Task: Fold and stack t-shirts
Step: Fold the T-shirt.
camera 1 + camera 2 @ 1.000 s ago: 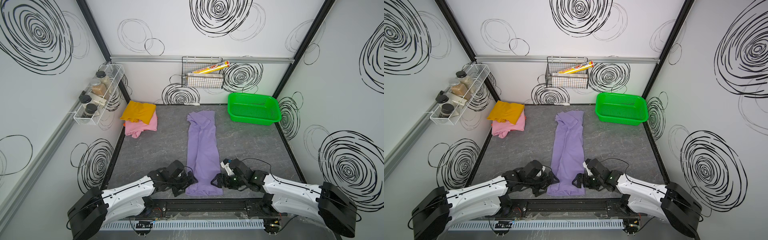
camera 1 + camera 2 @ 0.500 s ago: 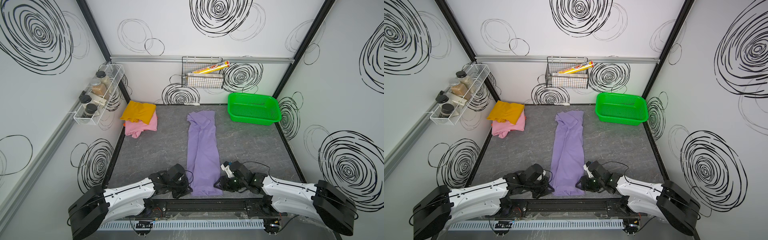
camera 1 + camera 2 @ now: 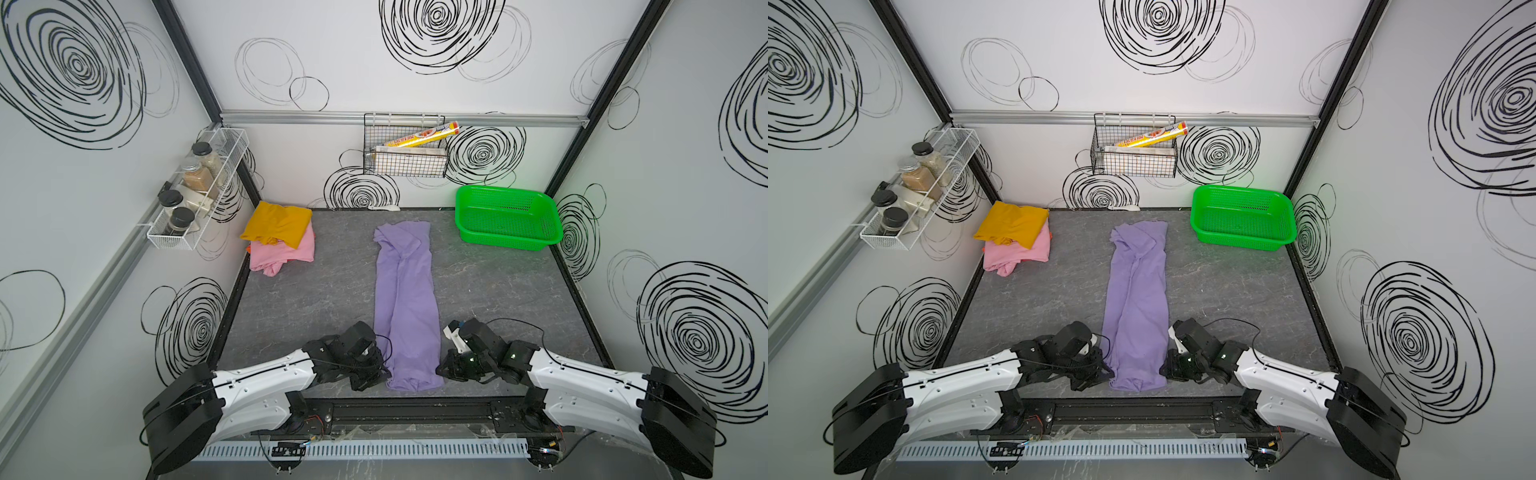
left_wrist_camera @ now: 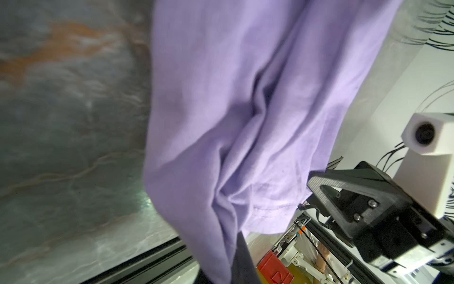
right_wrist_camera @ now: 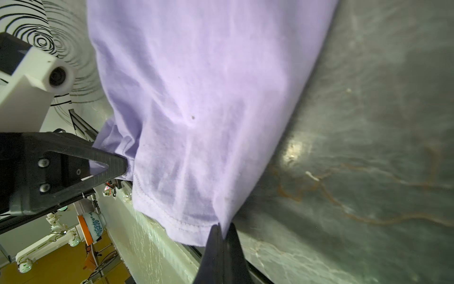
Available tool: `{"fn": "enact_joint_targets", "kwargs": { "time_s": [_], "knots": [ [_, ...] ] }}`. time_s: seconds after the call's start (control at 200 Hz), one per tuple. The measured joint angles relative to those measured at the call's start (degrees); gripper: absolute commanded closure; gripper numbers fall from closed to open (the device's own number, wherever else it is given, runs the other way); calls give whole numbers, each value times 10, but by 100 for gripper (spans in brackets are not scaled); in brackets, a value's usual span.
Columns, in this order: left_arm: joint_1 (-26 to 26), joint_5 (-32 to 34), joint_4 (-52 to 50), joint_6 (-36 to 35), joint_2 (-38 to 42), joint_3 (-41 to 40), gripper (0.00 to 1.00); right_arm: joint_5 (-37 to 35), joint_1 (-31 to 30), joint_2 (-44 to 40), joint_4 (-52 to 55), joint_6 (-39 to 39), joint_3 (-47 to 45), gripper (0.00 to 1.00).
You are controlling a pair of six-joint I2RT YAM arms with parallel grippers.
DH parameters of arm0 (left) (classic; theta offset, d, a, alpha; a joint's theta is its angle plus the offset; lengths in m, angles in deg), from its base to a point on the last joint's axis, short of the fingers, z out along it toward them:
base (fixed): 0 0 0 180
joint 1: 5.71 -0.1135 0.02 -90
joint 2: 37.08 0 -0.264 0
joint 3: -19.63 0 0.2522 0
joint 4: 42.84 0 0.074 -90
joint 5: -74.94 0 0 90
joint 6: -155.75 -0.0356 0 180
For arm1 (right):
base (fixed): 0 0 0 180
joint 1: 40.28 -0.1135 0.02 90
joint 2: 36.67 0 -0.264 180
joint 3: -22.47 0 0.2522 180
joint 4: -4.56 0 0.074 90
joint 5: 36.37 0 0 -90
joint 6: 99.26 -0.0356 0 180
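The long, narrowly folded lavender-purple cotton t-shirt (image 3: 405, 299) is lying down the middle of the grey marbled bench (image 3: 311, 299), running from 12 o'clock to 6 o'clock. The left jaws are pinching its hem corner at about 7 o'clock. The right jaws are squeezing the opposite hem corner at about 5 o'clock. At 10 o'clock the folded mustard-yellow t-shirt (image 3: 276, 224) is resting on the pink t-shirt (image 3: 286, 252). The green perforated plastic basket (image 3: 507, 218) is sitting at 2 o'clock.
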Motion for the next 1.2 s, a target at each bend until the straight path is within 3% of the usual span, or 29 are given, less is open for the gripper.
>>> {"fn": "enact_joint_targets", "kwargs": {
  "time_s": [0.39, 0.946, 1.197],
  "knots": [
    [-24, 2, -14, -37, -28, 60, 100, -41, 0, 0, 88, 33, 76, 100],
    [-208, -16, -74, -165, -85, 215, 100, -143, 6, 78, 196, 99, 248, 100],
    [-250, -33, -70, -204, -155, 266, 100, -151, 51, 130, 212, 143, 306, 100]
  ]
}}
